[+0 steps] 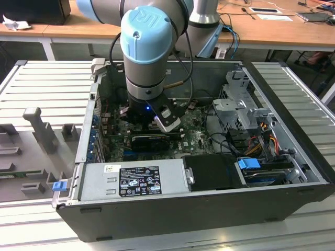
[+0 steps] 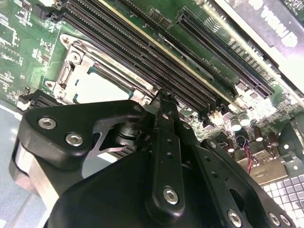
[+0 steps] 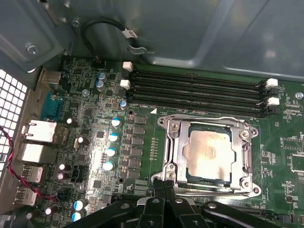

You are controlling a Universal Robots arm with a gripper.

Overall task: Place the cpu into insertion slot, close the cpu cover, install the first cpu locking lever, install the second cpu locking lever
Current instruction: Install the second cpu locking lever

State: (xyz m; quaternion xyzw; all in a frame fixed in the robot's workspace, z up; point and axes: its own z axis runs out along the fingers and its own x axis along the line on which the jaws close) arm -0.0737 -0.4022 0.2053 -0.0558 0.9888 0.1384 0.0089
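Arm reaches down into the open computer case point(image 1: 293, 157), gripper point(image 3: 164, 184) fingers pressed together, holding nothing, tips right at the edge of the insertion slot point(image 3: 209, 156). The cpu point(image 3: 209, 153) sits seated inside the slot, pale top facing up. The cpu cover point(image 3: 173, 152) lies closed flat around the chip, framing it. Black memory slots point(image 3: 194, 90) run just beside the insertion slot on the green motherboard point(image 3: 95, 137). In the second wrist view, closed fingertips point(image 2: 164, 102) sit near the slot's corner.
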